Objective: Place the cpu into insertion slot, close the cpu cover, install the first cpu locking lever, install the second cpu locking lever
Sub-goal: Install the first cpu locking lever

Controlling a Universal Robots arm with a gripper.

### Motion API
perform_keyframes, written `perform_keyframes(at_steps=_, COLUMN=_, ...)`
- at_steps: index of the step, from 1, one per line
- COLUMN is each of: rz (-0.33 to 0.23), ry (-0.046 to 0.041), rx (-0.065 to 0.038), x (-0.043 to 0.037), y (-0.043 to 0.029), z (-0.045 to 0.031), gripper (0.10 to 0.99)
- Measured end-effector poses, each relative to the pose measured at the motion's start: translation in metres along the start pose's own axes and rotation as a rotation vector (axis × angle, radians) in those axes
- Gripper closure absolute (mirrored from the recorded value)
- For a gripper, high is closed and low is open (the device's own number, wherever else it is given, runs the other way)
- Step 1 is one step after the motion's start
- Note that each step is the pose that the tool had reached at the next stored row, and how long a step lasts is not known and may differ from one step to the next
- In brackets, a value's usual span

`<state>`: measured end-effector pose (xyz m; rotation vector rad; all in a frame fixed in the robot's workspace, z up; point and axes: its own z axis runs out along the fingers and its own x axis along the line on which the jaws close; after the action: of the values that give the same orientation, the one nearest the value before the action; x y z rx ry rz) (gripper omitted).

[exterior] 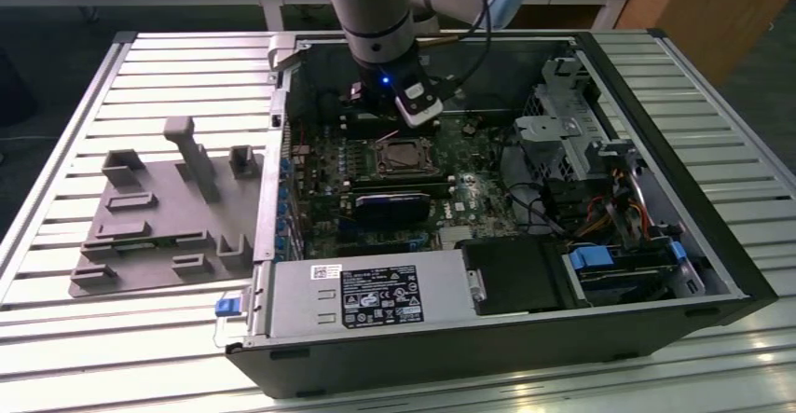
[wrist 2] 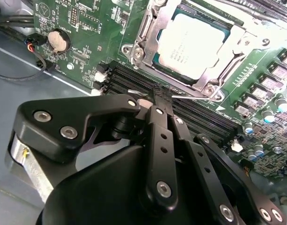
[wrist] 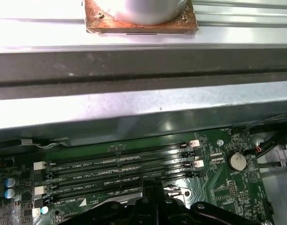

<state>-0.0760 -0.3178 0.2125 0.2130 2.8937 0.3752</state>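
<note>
Fingers (wrist 2: 158, 136) of the tool (wrist 2: 161, 96) were drawn together in the second wrist view, pinched on a thin silver locking lever (wrist 2: 188, 96) whose wire stuck out to either side of the tips. The lever ran along the edge of the insertion slot (exterior: 378, 156), just above the dark memory slots (wrist 2: 200, 117). Just beyond it the cpu (wrist 2: 192, 42) lay flat in the slot, its dull silver top showing through the window of the cpu cover (wrist 2: 237, 36) – the cover was down over the chip, its frame lying flat around it.

In the first wrist view the tool's tips (wrist: 153, 185) sat against the last of the memory slots, with a coin battery (wrist: 236, 161) near the slots' far end on the green motherboard (wrist: 218, 187).

In the exterior view the arm (exterior: 373, 21) dropped from the upper middle of the frame into an open computer case (exterior: 498, 357), ending just above the socket near the frame's centre. A grey power supply (exterior: 361, 296) filled the lower middle of the case. The case lay on a slatted desk (exterior: 50, 245) – and on the exterior view's left, well apart from the tool, a grey moulded fixture tray (exterior: 149, 236) rested on the slats.
</note>
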Motion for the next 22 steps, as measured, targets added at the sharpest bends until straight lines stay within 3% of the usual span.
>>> perform_keyframes(at_steps=5, rz=0.003, ry=-0.0029, rx=0.012, x=0.0007, y=0.0026, z=0.0015, gripper=0.984)
perform_keyframes(at_steps=11, rz=0.002, ry=-0.0040, rx=0.019, x=0.0010, y=0.0036, z=0.0023, gripper=0.984)
perform_keyframes(at_steps=22, rz=0.001, ry=-0.0063, rx=0.020, x=0.0021, y=0.0077, z=0.0050, gripper=0.984)
